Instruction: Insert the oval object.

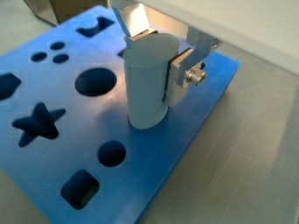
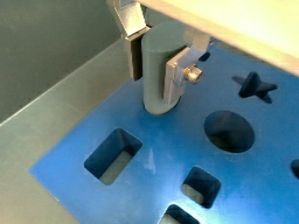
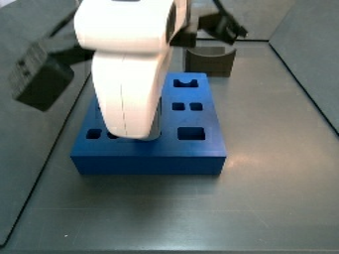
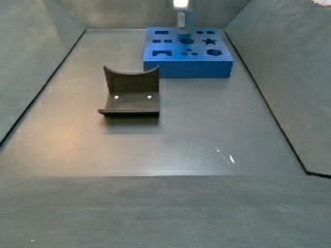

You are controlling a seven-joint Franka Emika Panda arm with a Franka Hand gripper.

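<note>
My gripper (image 1: 163, 66) is clamped on the peg (image 1: 149, 83), upright over the blue block (image 1: 176, 149). Its tip is in its hole, I think.

Tool (image 2: 162, 54) holding oval object (image 2: 159, 83) over block (image 2: 128, 188), fixture (image 4: 130, 94) apart

A dark arch-shaped block (image 4: 131, 93) lay on the grey surface (image 4: 168, 145), well apart from the blue block (image 4: 189, 53). In a side view, it sat just behind that blue block (image 3: 149, 144), partly hidden.
</note>
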